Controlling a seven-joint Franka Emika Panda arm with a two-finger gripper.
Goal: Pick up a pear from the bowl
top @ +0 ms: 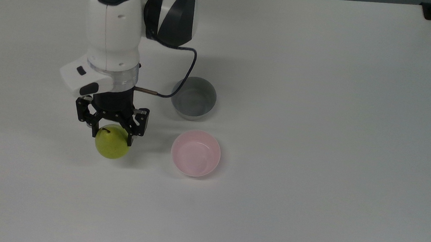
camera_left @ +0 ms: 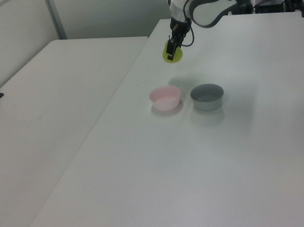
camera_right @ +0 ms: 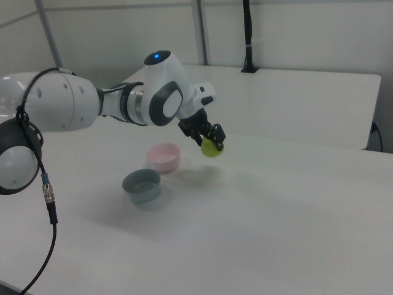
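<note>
Yellow-green and rounded, the pear [top: 111, 147] is clamped between the black fingers of the gripper [top: 112, 137], which reach down its sides and close across the wide part of its body. It hangs clear of the tabletop [top: 318, 106], well off to the top view's left of the pink bowl [top: 196, 153]; the left view and right view confirm it is carried in the air, with a shadow beneath. The bowl stands empty, and a grey bowl [top: 194, 98] sits just beyond it, also empty. Judged as handled: the fruit looks firm, light and smooth-skinned, so slip is the main risk. The hold is already about at the widest part of the body. The pick-up step appears accomplished; the remaining concern is keeping the grasp steady during transport.
</note>
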